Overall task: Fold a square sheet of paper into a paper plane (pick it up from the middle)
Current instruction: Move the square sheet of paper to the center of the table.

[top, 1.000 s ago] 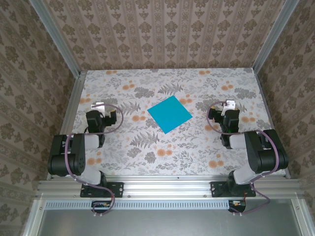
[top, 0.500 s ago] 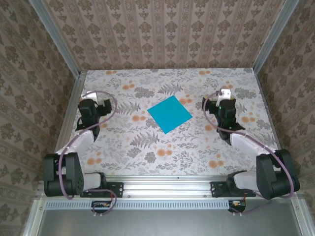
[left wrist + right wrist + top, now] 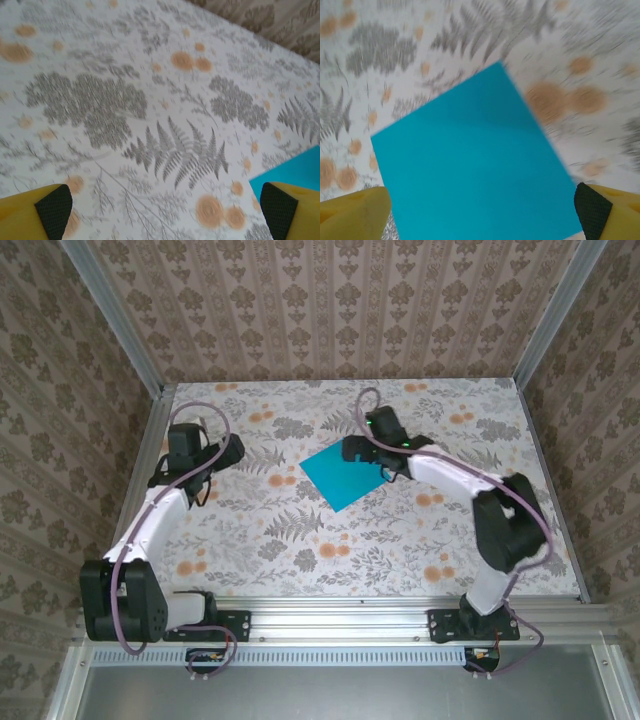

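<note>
Square sheet of thin cyan-blue paper (image 3: 338,480), flat at the top view's centre; we read this as the approach, right gripper (image 3: 357,450) open over its upper-right edge, left gripper (image 3: 226,452) open at frame left, next needing a mid-sheet pinch.

right gripper (image 3: 350,451) moved over the square sheet of paper (image 3: 335,481), left gripper (image 3: 232,452) nearer (slightly)
</note>
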`<state>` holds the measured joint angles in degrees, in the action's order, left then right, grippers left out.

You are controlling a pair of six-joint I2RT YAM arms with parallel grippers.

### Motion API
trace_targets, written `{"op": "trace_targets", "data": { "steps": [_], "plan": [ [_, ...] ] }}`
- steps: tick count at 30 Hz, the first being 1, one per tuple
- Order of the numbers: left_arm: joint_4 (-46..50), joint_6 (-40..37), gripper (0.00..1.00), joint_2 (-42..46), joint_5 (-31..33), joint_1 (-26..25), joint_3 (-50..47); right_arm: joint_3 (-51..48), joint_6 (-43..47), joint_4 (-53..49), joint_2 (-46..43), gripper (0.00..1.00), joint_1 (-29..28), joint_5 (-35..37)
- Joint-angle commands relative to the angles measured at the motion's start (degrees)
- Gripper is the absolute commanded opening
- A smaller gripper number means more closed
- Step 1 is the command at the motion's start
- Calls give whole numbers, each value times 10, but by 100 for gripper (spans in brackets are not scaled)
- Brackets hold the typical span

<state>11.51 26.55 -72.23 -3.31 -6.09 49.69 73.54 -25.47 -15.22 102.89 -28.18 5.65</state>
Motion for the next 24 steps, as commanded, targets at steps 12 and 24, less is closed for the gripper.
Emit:
{"op": "trace_targets", "data": {
  "steps": [12, 24],
  "plan": [
    [64, 40, 100, 5, -17, -49, -15, 207, -14, -215, 213, 96, -66, 45],
    [64, 62, 100, 6, -5, -59, -37, 114, -90, -235, 188, 93, -138, -61]
  ]
}}
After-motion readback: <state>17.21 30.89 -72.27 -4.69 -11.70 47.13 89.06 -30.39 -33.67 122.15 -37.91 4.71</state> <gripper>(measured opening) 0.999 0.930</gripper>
